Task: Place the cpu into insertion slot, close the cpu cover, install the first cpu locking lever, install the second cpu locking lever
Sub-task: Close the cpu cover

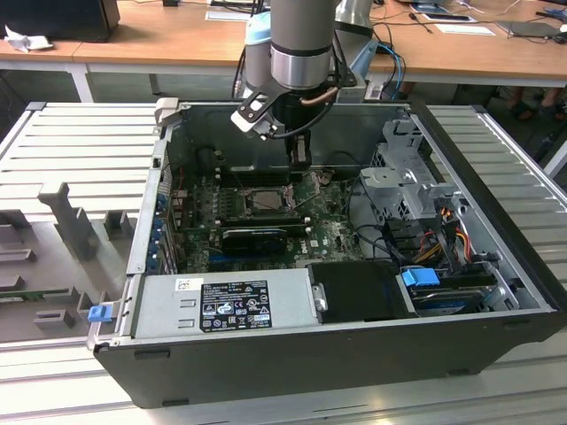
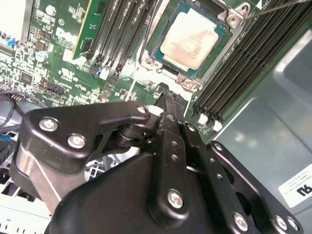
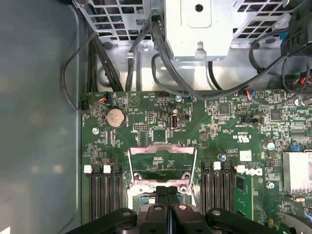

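The cpu (image 2: 189, 39) lies in the insertion slot (image 2: 170, 62), jaws together, wooden desks (image 1: 159, 40) behind the case (image 1: 292, 354).

Arm (image 1: 301, 40): the last segment stands vertical in the upper middle of the exterior view, wrist pointing straight down. A wrist camera (image 1: 252, 113) projects toward the exterior view's left. Pincer (image 1: 301, 152): black, hanging below the wrist, tips down. In the first wrist view the fingers (image 3: 161, 192) are pressed together without a gap, nothing between them, with the black linkages spread to either side.
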Robot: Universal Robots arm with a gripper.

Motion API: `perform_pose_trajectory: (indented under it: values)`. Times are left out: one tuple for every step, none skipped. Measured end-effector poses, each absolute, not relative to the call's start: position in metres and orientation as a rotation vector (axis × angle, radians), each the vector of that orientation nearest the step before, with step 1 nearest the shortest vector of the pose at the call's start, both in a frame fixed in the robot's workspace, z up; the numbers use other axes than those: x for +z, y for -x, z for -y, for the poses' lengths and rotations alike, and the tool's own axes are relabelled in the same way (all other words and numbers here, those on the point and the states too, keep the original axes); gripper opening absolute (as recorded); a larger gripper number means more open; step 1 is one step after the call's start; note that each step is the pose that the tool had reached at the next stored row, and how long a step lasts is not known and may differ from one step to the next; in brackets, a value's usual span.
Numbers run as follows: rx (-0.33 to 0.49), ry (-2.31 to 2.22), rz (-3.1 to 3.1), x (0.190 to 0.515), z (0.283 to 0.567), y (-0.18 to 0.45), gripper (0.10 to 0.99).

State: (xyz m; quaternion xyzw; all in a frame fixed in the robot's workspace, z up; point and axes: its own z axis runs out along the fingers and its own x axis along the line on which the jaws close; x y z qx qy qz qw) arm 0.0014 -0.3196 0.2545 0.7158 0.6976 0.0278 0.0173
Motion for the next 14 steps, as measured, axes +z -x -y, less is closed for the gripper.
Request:
perform_pose_trajectory:
  values:
    - [0.086,-2.224,-2.168,0.255,0.32,-0.005,0.106]
    - [0.086,-2.224,-2.168,0.255,0.32,-0.011,0.106]
    - [0.086,-2.224,-2.168,0.255,0.32,-0.014,0.106]
    - [0.086,-2.224,-2.168,0.255,0.32,-0.015,0.106]
    - [0.086,-2.224,-2.168,0.255,0.32,-0.015,0.106]
    - [0.086,-2.224,-2.168,0.255,0.32,-0.016,0.106]
    - [0.086,-2.224,-2.168,0.255,0.32,-0.016,0.106]
    - [0.086,-2.224,-2.168,0.255,0.32,-0.019,0.106]
    - [0.086,-2.224,-2.168,0.255,0.32,-0.021,0.106]
    - [0.086,-2.224,-2.167,0.255,0.32,-0.023,0.106]
    - [0.086,-2.224,-2.168,0.255,0.32,-0.026,0.106]
    - [0.086,-2.224,-2.168,0.255,0.32,-0.028,0.106]
    - [0.086,-2.224,-2.168,0.255,0.32,-0.029,0.106]
    - [0.086,-2.224,-2.168,0.255,0.32,-0.031,0.106]
